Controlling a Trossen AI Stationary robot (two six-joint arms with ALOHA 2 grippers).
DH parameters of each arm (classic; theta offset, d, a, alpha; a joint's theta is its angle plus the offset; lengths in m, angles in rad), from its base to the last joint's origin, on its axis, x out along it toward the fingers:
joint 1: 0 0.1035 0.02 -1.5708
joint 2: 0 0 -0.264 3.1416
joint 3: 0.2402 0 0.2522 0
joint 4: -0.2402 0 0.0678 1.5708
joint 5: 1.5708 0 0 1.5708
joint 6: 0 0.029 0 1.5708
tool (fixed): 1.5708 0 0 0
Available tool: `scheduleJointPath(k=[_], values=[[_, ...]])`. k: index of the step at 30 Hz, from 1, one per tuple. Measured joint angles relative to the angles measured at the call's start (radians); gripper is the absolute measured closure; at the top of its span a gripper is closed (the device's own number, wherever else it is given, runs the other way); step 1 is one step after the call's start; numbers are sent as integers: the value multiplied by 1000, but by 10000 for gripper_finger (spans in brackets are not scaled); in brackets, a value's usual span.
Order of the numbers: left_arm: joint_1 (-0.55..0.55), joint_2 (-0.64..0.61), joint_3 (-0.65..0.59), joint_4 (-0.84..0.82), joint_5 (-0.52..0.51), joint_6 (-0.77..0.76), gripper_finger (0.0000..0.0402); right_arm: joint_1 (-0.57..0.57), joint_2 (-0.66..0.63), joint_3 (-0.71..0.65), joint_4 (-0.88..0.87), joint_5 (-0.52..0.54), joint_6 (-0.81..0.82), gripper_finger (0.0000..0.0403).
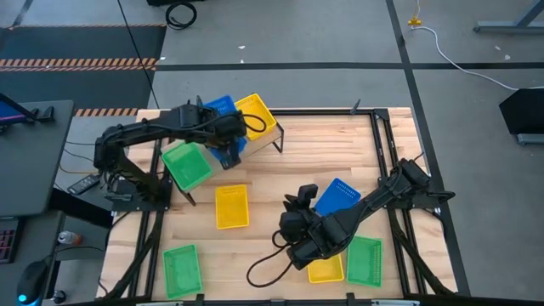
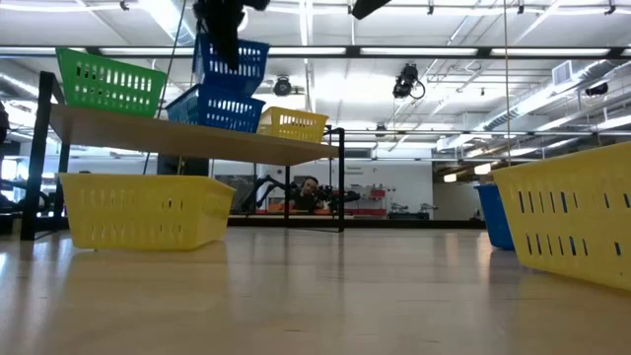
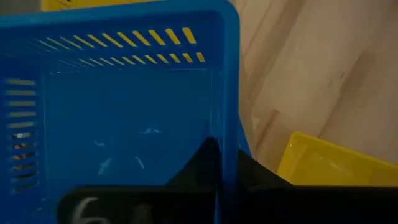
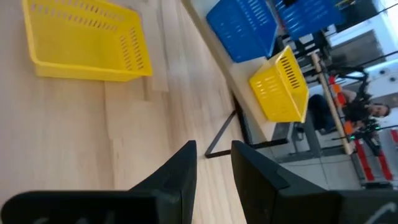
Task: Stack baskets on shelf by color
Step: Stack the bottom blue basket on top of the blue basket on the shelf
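Upper left of the overhead frame, the left gripper (image 1: 228, 146) is clenched on the rim of a blue basket (image 2: 230, 59), holding it tilted just above a second blue basket (image 2: 215, 106) on the shelf (image 2: 197, 138). A green basket (image 1: 187, 165) and a yellow basket (image 1: 257, 115) sit at the shelf's two ends. Lower center, the right gripper (image 4: 213, 163) hangs over the slatted table (image 1: 263, 183) with its fingers parted around nothing. More baskets lie scattered on that table.
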Motion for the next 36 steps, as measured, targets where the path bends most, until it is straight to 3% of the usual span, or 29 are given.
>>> scheduleJointPath(k=[9, 17, 36], values=[[0, 1, -154, 36, -15, -91, 395, -2, 0, 0, 4, 18, -16, 296], [0, 1, -156, 110, -10, -147, 387, 3, 0, -1, 0, 16, -13, 296], [-9, 1, -103, 75, 47, -180, 301, 4, 2, -1, 2, -8, -8, 296]])
